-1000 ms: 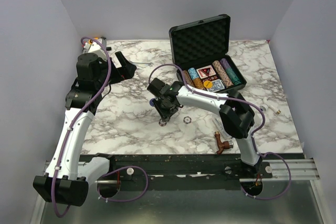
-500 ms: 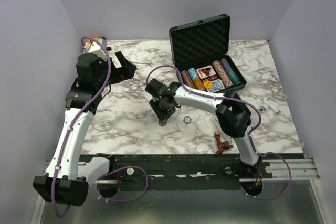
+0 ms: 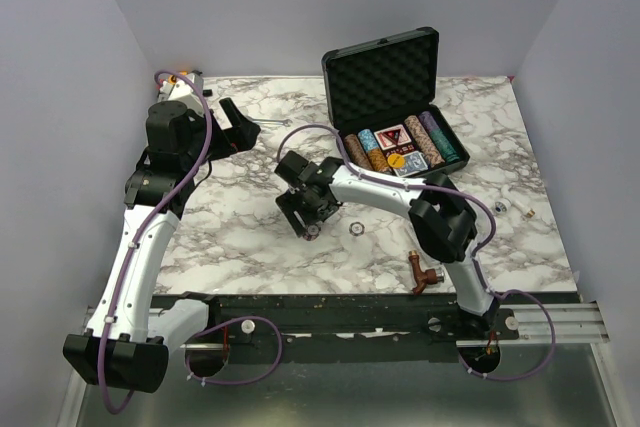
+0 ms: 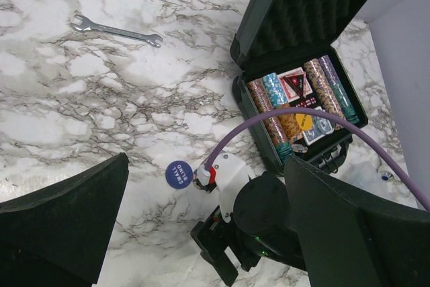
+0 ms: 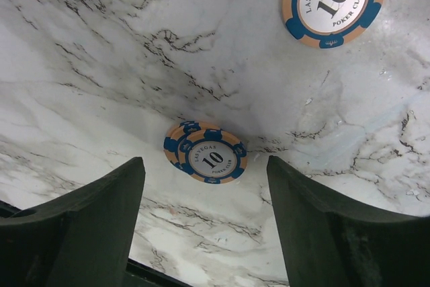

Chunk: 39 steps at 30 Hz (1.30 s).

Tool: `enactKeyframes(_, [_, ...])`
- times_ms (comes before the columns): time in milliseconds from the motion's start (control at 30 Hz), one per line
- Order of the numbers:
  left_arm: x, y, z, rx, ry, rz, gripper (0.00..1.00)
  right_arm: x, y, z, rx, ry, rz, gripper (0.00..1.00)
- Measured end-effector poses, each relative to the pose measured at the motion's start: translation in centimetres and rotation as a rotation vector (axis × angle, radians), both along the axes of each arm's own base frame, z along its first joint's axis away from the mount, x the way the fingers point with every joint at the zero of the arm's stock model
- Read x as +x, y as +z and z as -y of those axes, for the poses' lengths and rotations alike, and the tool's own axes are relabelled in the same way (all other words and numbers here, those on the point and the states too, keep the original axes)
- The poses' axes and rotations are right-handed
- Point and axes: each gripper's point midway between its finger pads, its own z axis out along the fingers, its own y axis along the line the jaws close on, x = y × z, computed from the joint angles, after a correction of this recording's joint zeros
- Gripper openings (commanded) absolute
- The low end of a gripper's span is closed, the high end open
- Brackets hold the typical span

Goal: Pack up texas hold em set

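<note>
**Worktop** (image 3: 250, 237): flat slab, white marble pattern with grey veins.

**Briefcase** (image 3: 385, 72): black hard plastic, rectangular, at the far right of the worktop. The lid stands upright and is lined with bumpy black foam. The tray holds rows of striped poker chips (image 4: 275, 109) on edge, a red-backed card deck (image 4: 295, 85) and a small yellow disc (image 4: 304, 121).

**Left arm**: raised at the far left, elbow bent. Left end effector (image 3: 240, 125) has its fingers spread wide with nothing between them.

**Right arm**: folded across towards the middle of the worktop, wrist turned down. Right end effector (image 3: 310, 230) is open and low over the surface.

**Wrench** (image 4: 115, 30): slim bare metal, open-ended, lying flat left of the briefcase.

**Pipe fitting** (image 3: 420, 272): brown, near the front edge.

**Blue disc** (image 4: 179, 173): round, marked SMALL BLIND, flat on the marble.

**Loose chip** (image 5: 205, 152): orange and blue rim, white centre (reads LAS VEGAS 10). It lies flat between the right fingers, clear of both.

**Second chip** (image 5: 334, 1): same pattern, lying beyond the first.
</note>
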Motion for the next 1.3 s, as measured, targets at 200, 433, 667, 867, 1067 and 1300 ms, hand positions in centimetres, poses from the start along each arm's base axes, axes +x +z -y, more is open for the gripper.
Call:
enactKeyframes(200, [0.0,0.0,0.0,0.000,0.000,-0.001,0.99,2.1,1.7,0.0,0.053,-0.069,0.044,0.75])
enactKeyframes(433, [0.0,0.0,0.0,0.000,0.000,-0.001,0.99,7.1,2.2,0.9,0.075,-0.164,0.101,0.73])
enactKeyframes(667, [0.0,-0.1,0.0,0.001,0.000,-0.002,0.99,9.3,0.7,-0.2,0.053,-0.141,0.132,0.68])
enactKeyframes(867, [0.0,-0.1,0.0,0.001,0.000,-0.002,0.98,9.5,-0.7,-0.7,0.027,-0.110,0.125,0.63])
enactKeyframes(1067, [0.0,-0.1,0.0,0.001,0.000,-0.002,0.99,9.4,-1.1,-0.8,0.002,-0.094,0.112,0.57])
enactKeyframes(1300, [0.0,-0.1,0.0,0.000,-0.001,-0.002,0.98,9.1,-1.3,-0.6,-0.014,-0.088,0.111,0.45])
